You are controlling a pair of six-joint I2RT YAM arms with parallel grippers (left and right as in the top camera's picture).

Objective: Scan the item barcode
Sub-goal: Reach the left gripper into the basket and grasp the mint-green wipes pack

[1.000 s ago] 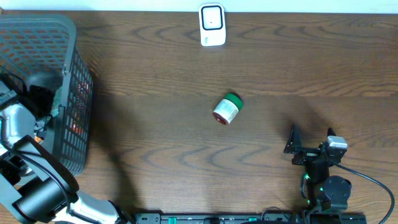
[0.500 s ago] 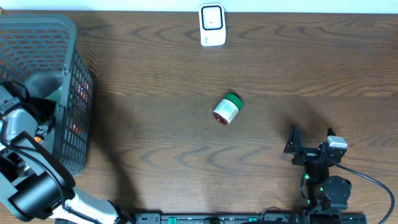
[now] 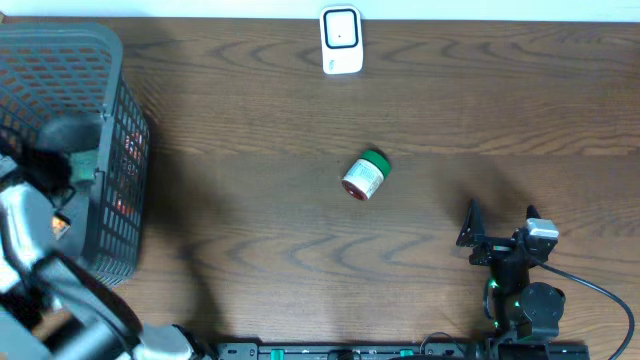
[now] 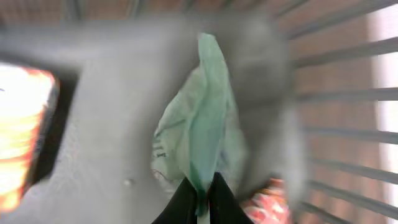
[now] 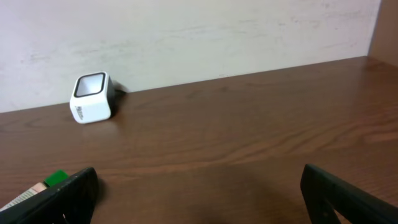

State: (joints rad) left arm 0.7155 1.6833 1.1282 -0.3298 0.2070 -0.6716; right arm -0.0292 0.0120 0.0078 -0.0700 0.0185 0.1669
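Green packet [image 4: 202,118] pinched between your left pincer [image 4: 200,194] tips, inside the basket [image 3: 125,160].
Your right pincer [image 5: 199,193] gapes open, scanner [image 5: 91,98] ahead to its left.

Table [image 3: 300,100] – dark brown wood grain, fills the overhead view. Basket [image 3: 128,140] – dark grey plastic mesh, standing at the table's left edge; its horizontal bars [image 4: 336,96] cross the right side of the left wrist view. Orange-red packet [image 4: 22,124], blurred, lying inside the basket at the left of that view; print unreadable. Small jar [image 3: 366,175], green lid and white label, on its side near the middle of the table. Wall [image 5: 186,31], off-white, behind the table's far edge.
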